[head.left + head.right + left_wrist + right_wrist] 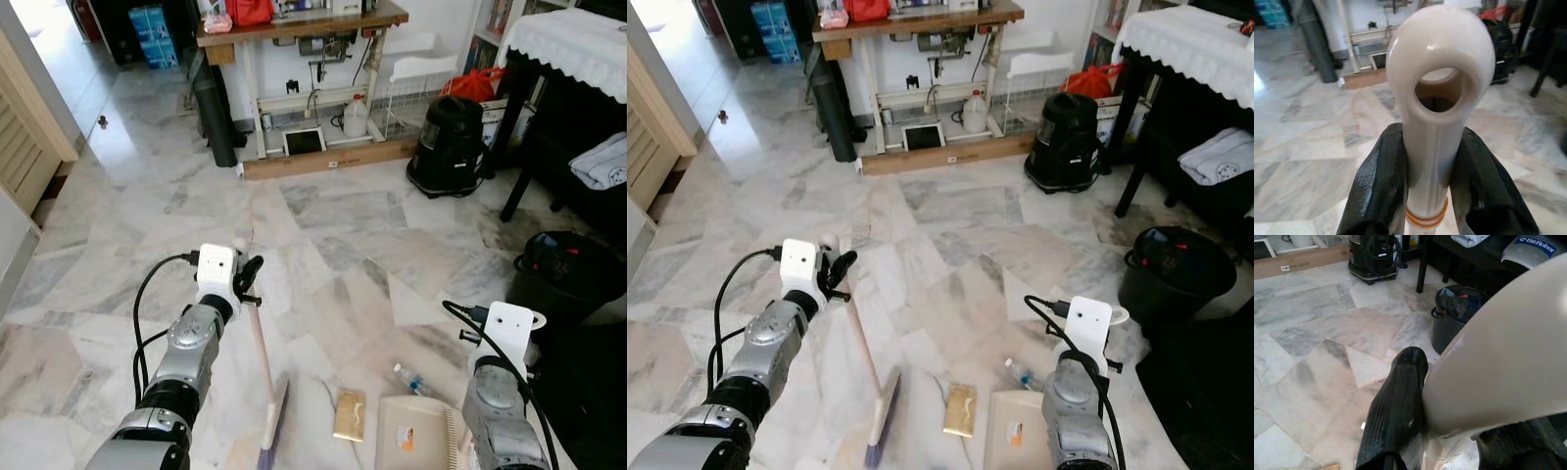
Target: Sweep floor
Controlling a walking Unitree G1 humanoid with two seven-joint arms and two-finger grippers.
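Observation:
My left gripper [249,278] is shut on the top of a cream broom handle [1439,73] that ends in a hanging ring. The handle slants down to the broom head [273,423] on the marble floor in front of me. My right gripper [1459,431] is shut on the wide cream handle of a dustpan [416,437], which stands on the floor at the lower right. A tan packet [350,414] lies between the broom head and the dustpan. A small plastic bottle [412,380] lies just beyond the dustpan's far edge.
A black bin [568,270] stands to the right, next to a dark table with a white cloth [573,39]. A black vacuum cleaner [449,147] and a wooden workbench [294,27] stand at the back. A wooden door [29,132] is on the left.

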